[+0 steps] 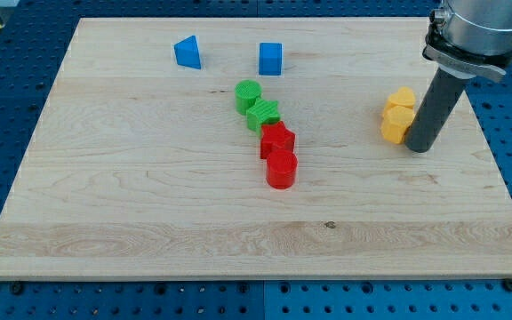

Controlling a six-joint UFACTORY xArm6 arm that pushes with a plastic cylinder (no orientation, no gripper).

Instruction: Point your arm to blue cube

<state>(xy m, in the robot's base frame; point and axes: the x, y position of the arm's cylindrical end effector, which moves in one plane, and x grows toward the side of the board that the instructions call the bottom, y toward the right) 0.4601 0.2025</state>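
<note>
The blue cube sits near the view's top, a little right of the middle of the wooden board. My tip rests on the board at the view's right, far right of and below the blue cube. It stands just right of two yellow blocks, touching or nearly touching them.
A blue triangular block lies left of the blue cube. Below the cube runs a chain of blocks: a green cylinder, a green star, a red star and a red cylinder.
</note>
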